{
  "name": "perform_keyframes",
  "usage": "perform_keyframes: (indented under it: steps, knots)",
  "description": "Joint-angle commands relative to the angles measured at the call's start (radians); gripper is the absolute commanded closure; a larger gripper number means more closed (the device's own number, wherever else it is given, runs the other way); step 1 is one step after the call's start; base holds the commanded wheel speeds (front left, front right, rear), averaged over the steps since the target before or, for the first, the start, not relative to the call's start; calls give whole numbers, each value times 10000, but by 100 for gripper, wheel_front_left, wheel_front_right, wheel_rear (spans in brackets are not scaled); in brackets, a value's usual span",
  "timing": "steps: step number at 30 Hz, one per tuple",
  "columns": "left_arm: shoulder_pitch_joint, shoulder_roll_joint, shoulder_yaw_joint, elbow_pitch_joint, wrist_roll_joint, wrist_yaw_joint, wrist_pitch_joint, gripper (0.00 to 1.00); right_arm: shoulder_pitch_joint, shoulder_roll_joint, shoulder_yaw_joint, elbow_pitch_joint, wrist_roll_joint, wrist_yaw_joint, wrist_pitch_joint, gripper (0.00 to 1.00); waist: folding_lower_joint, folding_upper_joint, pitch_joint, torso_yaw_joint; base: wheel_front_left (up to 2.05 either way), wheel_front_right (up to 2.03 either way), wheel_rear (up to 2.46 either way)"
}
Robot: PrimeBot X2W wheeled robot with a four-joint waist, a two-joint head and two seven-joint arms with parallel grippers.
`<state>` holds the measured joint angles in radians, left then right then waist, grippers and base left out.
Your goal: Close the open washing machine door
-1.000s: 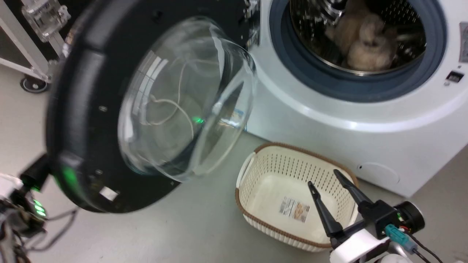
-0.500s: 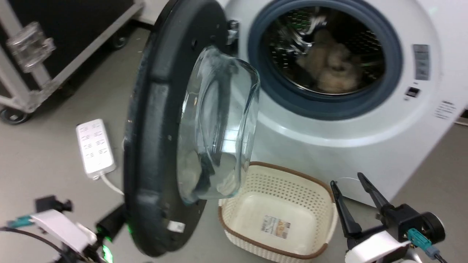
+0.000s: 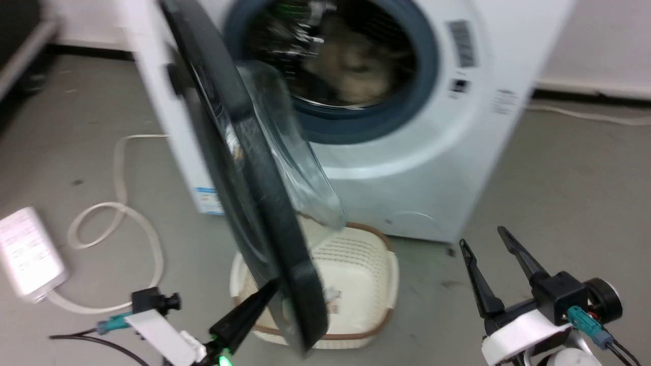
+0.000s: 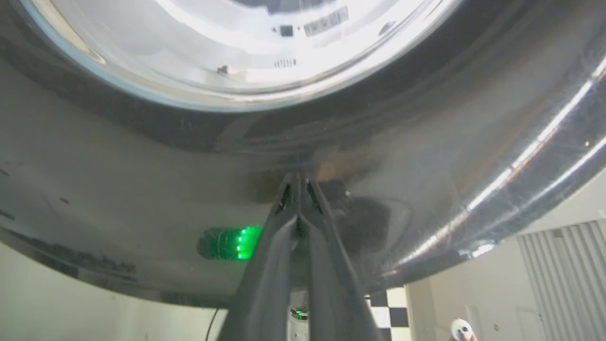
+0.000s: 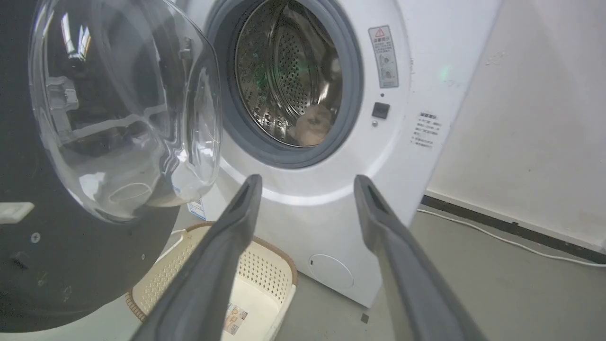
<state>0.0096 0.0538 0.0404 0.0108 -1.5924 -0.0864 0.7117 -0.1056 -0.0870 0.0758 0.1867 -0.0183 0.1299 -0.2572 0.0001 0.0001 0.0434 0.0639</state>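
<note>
The white washing machine (image 3: 407,168) stands ahead with its steel drum (image 5: 289,85) exposed. Its black-rimmed washing machine door (image 3: 254,203) hangs partly swung in, nearly edge-on in the head view, and the clear glass bowl (image 3: 290,157) points toward the drum mouth. My left gripper (image 3: 269,288) is shut with nothing in it. Its tips (image 4: 298,179) press on the door's glossy outer face (image 4: 142,180) near the lower rim. My right gripper (image 3: 482,238) is open at the lower right, apart from door and machine. The right wrist view has the door (image 5: 71,265) at left.
A cream perforated basket (image 3: 356,264) sits on the floor below the door, in front of the machine. Beige laundry (image 3: 356,76) lies in the drum. A white power strip (image 3: 28,254) and its looped cable (image 3: 122,203) lie on the floor at left. A wall (image 5: 521,118) rises on the right.
The door has swung toward the machine, from facing me wide open to nearly edge-on. My left gripper has come up against its outer face. The head camera has also shifted.
</note>
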Motion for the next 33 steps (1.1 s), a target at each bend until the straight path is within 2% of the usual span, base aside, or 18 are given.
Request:
perform_keyframes:
  steps: [1,11,19,27,31,33]
  knots:
    - [-69,-33,-239,22,-184,-107,-287,100,-145,-30,28,-43,-59,8,-46,0,-1,-1,447,-1126,0,0,0]
    - [-1908,-34,-1235,900,-930,-341,-2242,100,-413,169,45,-198,53,8,-46,0,-1,-1,1534,-3447,0,0,0]
    - [-4210,-35,-1152,2487,-707,-284,-3656,100,-565,343,237,-276,250,8,-46,0,-1,-1,2223,-4735,0,0,0]
    - [-5769,-33,-788,4183,-401,-348,-4521,100,-536,363,341,-301,518,8,-46,0,-1,-1,2369,-4950,0,0,0]
    - [-5821,-28,-842,4786,-252,-427,-4621,100,-448,365,294,-255,423,8,-46,0,-1,-1,2017,-4670,0,0,0]
    - [-5334,20,-969,4411,45,-437,-4730,100,-345,366,215,-267,303,8,-46,0,-1,-1,1713,-4320,0,0,0]
